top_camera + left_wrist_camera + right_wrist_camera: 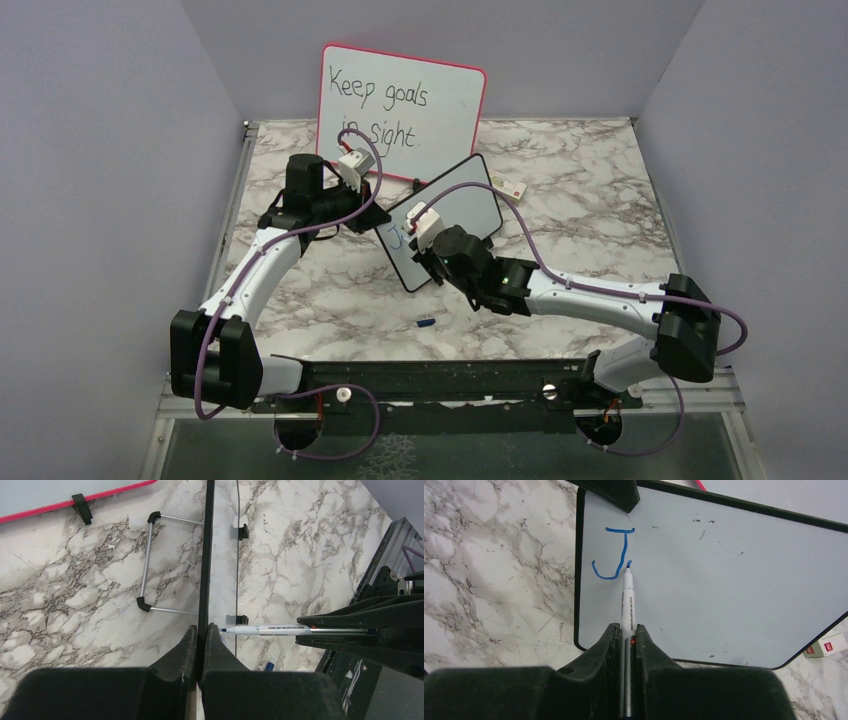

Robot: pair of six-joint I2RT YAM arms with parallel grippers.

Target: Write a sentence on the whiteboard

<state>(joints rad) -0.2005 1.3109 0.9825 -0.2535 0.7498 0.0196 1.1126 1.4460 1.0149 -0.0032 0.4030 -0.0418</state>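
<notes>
The small black-framed whiteboard (460,205) stands tilted at the middle of the marble table. My left gripper (202,630) is shut on its frame edge (206,555), which the left wrist view shows edge-on. My right gripper (626,630) is shut on a white marker (628,600) that points at the board's face (724,580). The marker's blue tip touches the board just right of a blue letter "J" (616,555), the only finished letter of the sentence there. In the top view, the right gripper (432,250) hides the board's lower middle part.
A larger pink-framed whiteboard (400,100) with black handwriting stands in front of the back wall. A blue marker cap (425,322) lies on the table in front of the small board. A small white and red box (508,185) sits to its right. A wire stand (145,570) props the board from behind.
</notes>
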